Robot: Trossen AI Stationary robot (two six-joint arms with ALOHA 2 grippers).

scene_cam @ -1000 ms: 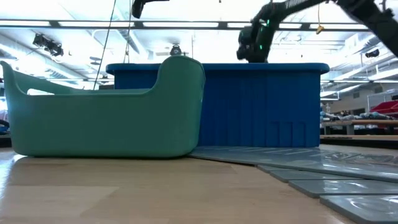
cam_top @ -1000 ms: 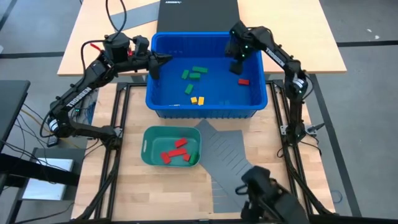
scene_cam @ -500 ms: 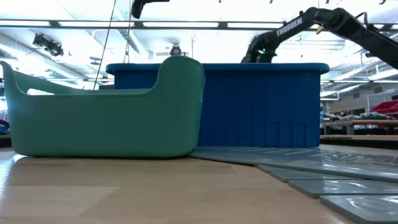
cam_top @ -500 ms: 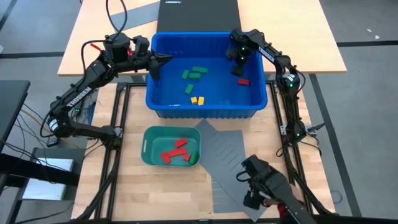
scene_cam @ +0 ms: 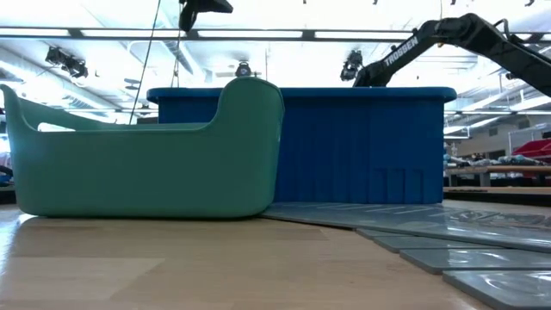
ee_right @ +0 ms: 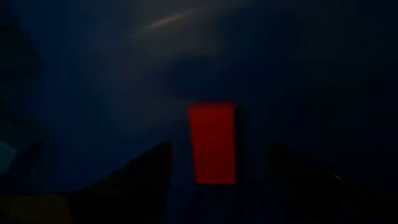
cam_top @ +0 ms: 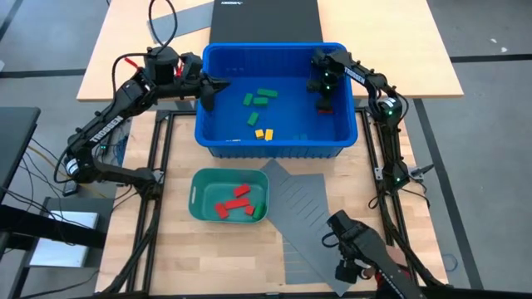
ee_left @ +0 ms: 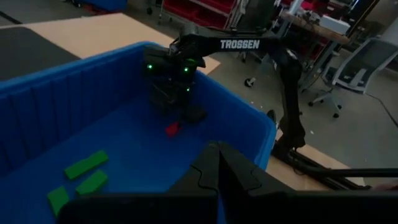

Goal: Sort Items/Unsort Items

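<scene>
Sitting around the right pincer is the big blue plastic bin (cam_top: 275, 143), where the right gripper (cam_top: 324, 106) hangs low with fingers spread wide, a small red rectangular block (ee_right: 212, 144) right between them, while the left gripper (cam_top: 210, 86) stays pinched shut high above its left edge.

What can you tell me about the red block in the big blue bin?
The red block is a small flat rectangle, plain and smooth like plastic. It lies on the floor of the blue bin, near the right wall, apart from the green and yellow blocks. The right pincer is down over it, open, one finger on each side. Whether they touch it cannot be told.
</scene>
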